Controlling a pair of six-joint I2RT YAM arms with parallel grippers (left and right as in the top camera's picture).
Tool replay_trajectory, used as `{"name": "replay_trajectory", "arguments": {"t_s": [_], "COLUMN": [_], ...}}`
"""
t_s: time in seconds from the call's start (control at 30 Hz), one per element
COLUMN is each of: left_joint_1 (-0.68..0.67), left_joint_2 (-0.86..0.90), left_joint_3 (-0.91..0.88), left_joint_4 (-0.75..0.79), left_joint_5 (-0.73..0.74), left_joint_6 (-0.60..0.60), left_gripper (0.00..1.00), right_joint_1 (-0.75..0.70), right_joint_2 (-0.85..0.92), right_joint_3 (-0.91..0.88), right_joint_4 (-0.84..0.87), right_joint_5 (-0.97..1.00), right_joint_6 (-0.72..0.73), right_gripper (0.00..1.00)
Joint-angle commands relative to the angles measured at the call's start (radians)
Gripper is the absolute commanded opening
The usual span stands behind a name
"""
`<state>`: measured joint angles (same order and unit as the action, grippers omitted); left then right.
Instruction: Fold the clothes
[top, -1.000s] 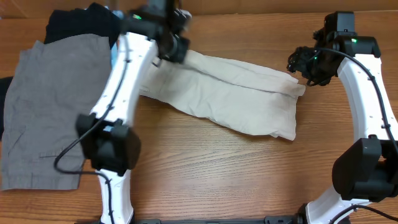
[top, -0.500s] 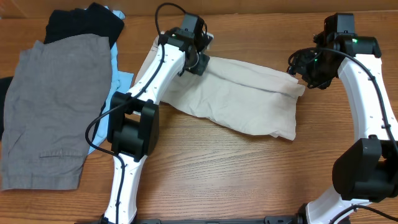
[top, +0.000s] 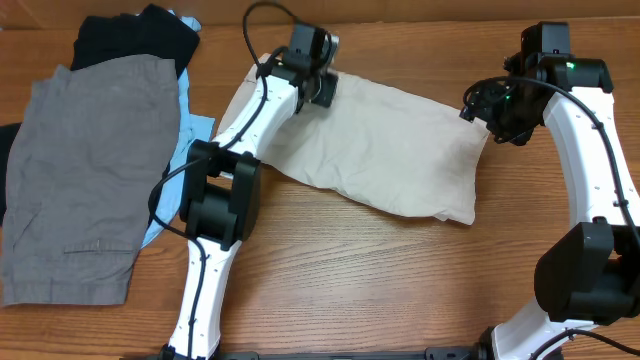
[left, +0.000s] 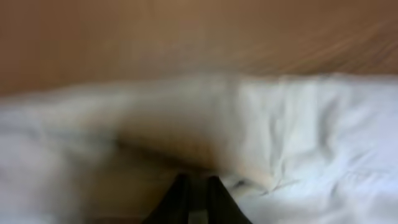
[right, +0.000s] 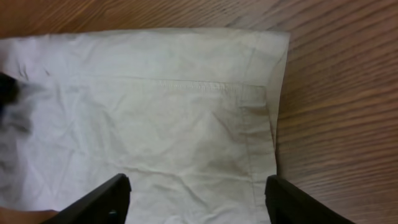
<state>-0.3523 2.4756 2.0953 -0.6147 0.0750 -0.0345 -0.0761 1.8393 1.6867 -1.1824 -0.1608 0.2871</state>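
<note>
1. Your cream shorts (top: 390, 160) lie flat across the middle of the table (top: 330, 290), slanting from the far left down to the near right.
2. Your left gripper (top: 322, 82) sits on the far edge of the cream shorts, in from the far-left corner. In its wrist view the fingers (left: 180, 199) are closed to a thin slit on a raised fold of the cloth, as far as the blur lets you see.
3. Your right gripper (top: 482, 112) hovers at the far-right corner. Its jaws stand wide apart and hold nothing, with the stitched hem (right: 186, 84) lying between them.
4. At the left edge lie grey shorts (top: 85, 180), spread flat and apart from the cream shorts.
5. A black piece (top: 130, 35) sits at their far end, and a light-blue piece (top: 188, 130) peeks out along their right side.
</note>
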Motion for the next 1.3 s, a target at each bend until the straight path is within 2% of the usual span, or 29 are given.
{"name": "replay_trajectory", "arguments": {"t_s": [0.0, 0.13, 0.2, 0.33, 0.47, 0.6, 0.77, 1.07, 1.27], "left_joint_1": [0.039, 0.095, 0.133, 0.203, 0.262, 0.298, 0.317, 0.357, 0.371], "left_joint_2": [-0.019, -0.068, -0.089, -0.101, -0.086, -0.034, 0.040, 0.188, 0.239], "left_joint_3": [0.087, 0.271, 0.370, 0.489, 0.491, 0.489, 0.485, 0.485, 0.483], "left_joint_4": [-0.119, -0.378, -0.494, -0.637, -0.719, -0.764, -0.758, -0.665, -0.652], "left_joint_5": [-0.006, -0.007, -0.006, 0.003, 0.007, 0.077, 0.108, 0.341, 0.356], "left_joint_6": [-0.034, -0.033, -0.033, 0.030, 0.116, 0.197, 0.199, 0.189, 0.189], "left_gripper": [0.27, 0.69, 0.85, 0.98, 1.00, 1.00, 1.00, 1.00, 1.00], "right_joint_1": [0.001, 0.001, 0.002, 0.003, 0.003, 0.003, 0.003, 0.003, 0.003], "right_joint_2": [-0.003, -0.003, -0.003, -0.003, -0.003, -0.003, -0.003, -0.003, -0.003], "right_joint_3": [0.008, 0.008, 0.008, 0.008, 0.008, 0.008, 0.008, 0.008, 0.008], "right_joint_4": [-0.004, -0.009, -0.009, -0.010, -0.010, -0.009, -0.015, -0.091, -0.141], "right_joint_5": [-0.006, -0.026, -0.029, -0.040, -0.043, -0.043, -0.042, -0.040, -0.041], "right_joint_6": [0.001, 0.000, 0.001, 0.000, -0.003, -0.007, -0.007, -0.006, -0.006], "right_gripper": [0.75, 0.81, 0.84, 0.87, 0.89, 0.89, 0.89, 0.88, 0.89]}}
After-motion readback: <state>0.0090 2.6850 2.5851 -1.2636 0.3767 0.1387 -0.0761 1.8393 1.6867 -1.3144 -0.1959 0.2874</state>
